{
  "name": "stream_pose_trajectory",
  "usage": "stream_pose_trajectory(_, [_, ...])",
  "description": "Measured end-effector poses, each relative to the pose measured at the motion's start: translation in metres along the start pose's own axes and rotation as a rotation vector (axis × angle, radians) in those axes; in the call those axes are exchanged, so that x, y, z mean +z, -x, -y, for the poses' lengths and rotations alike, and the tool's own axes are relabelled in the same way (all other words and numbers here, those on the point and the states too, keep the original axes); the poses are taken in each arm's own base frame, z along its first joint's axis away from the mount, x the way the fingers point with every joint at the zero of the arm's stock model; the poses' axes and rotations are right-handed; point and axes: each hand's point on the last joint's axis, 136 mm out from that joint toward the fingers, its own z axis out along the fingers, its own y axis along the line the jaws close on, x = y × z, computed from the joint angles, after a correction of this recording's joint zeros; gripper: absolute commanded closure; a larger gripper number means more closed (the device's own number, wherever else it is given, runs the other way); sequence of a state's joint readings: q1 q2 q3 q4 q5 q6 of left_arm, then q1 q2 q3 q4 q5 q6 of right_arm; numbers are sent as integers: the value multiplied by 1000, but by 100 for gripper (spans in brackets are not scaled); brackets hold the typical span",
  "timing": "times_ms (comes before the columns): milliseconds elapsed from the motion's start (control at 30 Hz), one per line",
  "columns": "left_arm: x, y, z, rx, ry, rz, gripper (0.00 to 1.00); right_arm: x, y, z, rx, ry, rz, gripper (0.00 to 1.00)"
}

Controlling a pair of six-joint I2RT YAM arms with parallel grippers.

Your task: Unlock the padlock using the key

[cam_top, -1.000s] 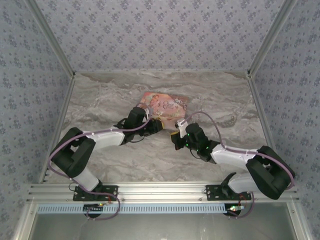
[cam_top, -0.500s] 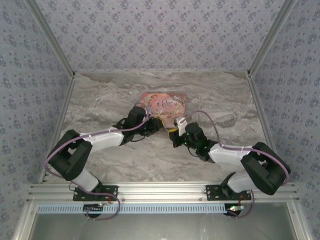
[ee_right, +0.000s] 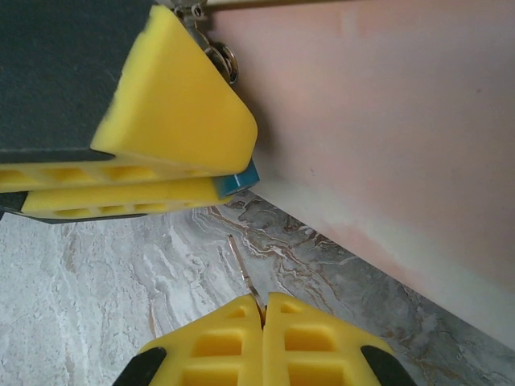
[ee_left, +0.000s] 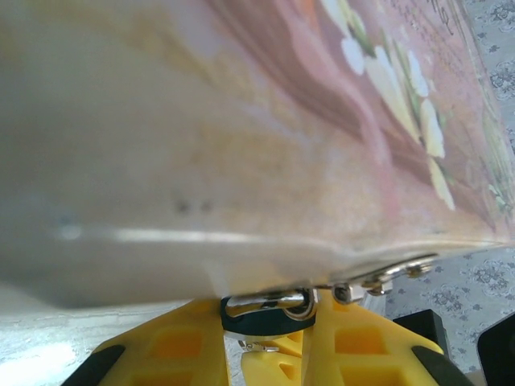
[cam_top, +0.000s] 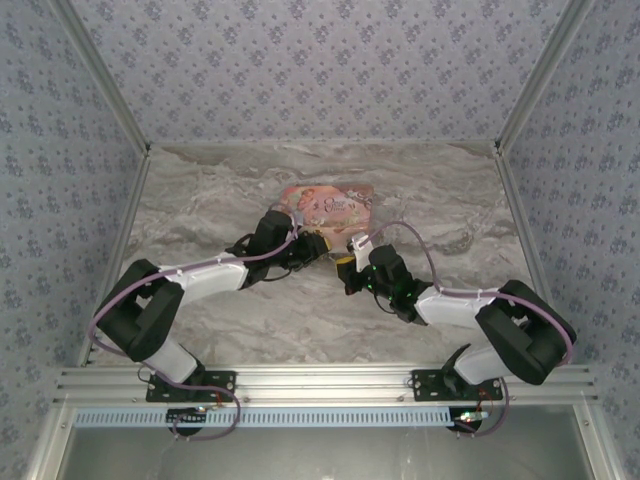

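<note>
The tiny blue padlock (ee_left: pixel 263 321), with its metal shackle on top, sits between the yellow fingers of my left gripper (ee_left: pixel 269 326), which is shut on it, pressed against the pink tin's edge. A blue corner of the padlock (ee_right: pixel 241 179) pokes out under the left gripper's fingers (ee_right: pixel 161 104). My right gripper (ee_right: pixel 263 310) is shut on the thin metal key (ee_right: pixel 242 267), whose blade points up toward the padlock, a short gap away. The key's tip (ee_left: pixel 257 346) shows just below the padlock. In the top view the left gripper (cam_top: pixel 318 248) and right gripper (cam_top: pixel 347 268) meet at the tin's near edge.
The pink illustrated tin (cam_top: pixel 335 203) lies flat on the marble table (cam_top: pixel 220 190) just behind both grippers; its side wall (ee_right: pixel 386 121) rises right of the key. Patterned walls enclose the table on three sides.
The right gripper has edged left and forward with the key, closer to the left gripper. The tin has turned slightly squarer. The left gripper has barely moved.
</note>
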State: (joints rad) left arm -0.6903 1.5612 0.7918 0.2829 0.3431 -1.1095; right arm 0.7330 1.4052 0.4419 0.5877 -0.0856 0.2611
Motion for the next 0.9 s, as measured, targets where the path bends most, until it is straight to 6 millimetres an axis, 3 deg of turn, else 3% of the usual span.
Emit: stream_pose_trajectory(900, [0,0,0,-1,2,-1,91,-1,7,-2,-1,5,23,100])
